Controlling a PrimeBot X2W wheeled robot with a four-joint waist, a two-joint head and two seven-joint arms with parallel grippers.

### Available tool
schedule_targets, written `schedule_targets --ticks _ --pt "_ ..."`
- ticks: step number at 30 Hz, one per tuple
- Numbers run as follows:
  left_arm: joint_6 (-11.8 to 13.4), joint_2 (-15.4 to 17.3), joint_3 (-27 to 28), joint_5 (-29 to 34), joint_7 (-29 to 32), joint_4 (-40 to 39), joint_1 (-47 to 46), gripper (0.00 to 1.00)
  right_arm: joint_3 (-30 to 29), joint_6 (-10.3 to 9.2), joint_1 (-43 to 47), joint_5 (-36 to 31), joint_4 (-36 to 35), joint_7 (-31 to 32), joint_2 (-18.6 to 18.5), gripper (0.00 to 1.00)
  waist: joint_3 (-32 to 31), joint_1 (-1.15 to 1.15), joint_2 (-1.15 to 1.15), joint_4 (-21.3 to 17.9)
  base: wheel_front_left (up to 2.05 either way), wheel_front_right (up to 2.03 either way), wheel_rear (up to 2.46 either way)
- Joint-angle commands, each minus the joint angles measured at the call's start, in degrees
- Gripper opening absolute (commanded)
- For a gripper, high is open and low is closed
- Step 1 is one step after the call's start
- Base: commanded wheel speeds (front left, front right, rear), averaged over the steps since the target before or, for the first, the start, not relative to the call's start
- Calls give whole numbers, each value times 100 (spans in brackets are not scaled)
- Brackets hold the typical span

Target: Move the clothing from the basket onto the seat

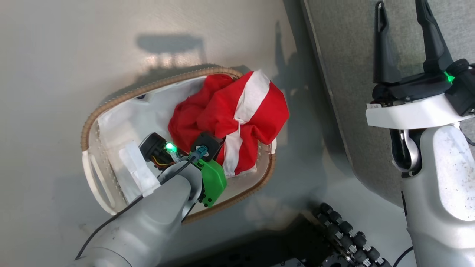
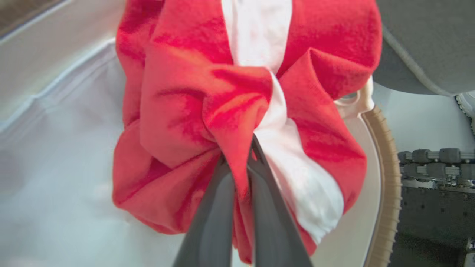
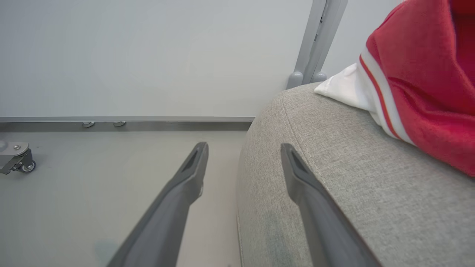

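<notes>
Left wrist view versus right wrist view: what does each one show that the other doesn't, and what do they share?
Left wrist view: the left gripper shut on the banded garment, which sits in the basket over its white liner. Right wrist view: the open right gripper at the edge of the seat, a striped garment lying on that seat, and a caster on the floor. Both: the grey seat.
</notes>
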Motion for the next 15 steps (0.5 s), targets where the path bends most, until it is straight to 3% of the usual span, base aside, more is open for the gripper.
schedule_targets --ticks 1,15 --pt "48 24 34 -20 -51 -98 129 0 -28 -8 104 -80 57 -11 -20 100 -421 0 0 245 0 0 0" --pt "293 277 843 526 -43 -1752 1150 0 -229 -8 808 -528 533 -11 -22 100 -2340 0 0 885 0 0 0"
